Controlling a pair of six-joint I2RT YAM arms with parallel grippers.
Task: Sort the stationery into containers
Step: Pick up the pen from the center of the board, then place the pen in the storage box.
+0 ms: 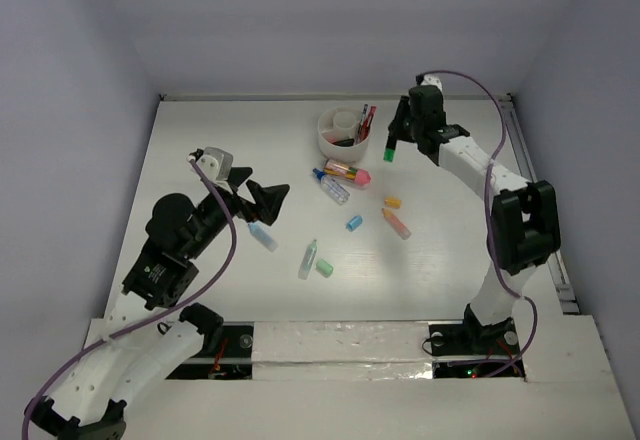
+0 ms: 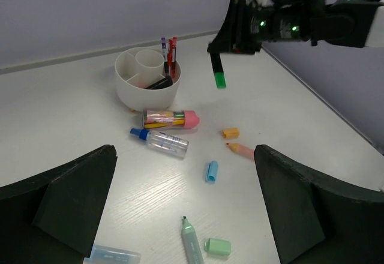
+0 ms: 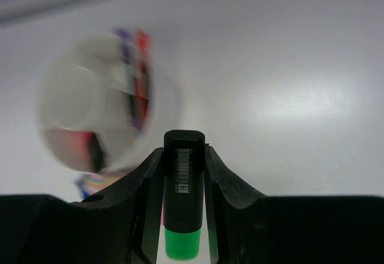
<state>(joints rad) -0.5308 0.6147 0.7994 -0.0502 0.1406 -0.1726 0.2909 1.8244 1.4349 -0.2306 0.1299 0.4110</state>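
Note:
My right gripper (image 3: 183, 151) is shut on a black marker with a green end (image 3: 183, 180), held upright in the air just right of the white divided cup (image 1: 325, 142). The left wrist view shows the same marker (image 2: 217, 72) hanging green end down. Red and blue pens (image 2: 170, 51) and a black marker (image 2: 159, 84) stand in the cup (image 2: 129, 90). My left gripper (image 1: 258, 192) is open above the table's left-middle with nothing between its fingers (image 2: 78, 192).
Loose on the table: a pink-capped tube of pencils (image 1: 347, 171), a clear blue-capped bottle (image 1: 331, 186), an orange cap (image 1: 393, 201), a pink piece (image 1: 396, 223), a blue cap (image 1: 354, 223), a pale green highlighter (image 1: 308, 258) beside its cap (image 1: 324, 268), and a pale blue piece (image 1: 262, 237).

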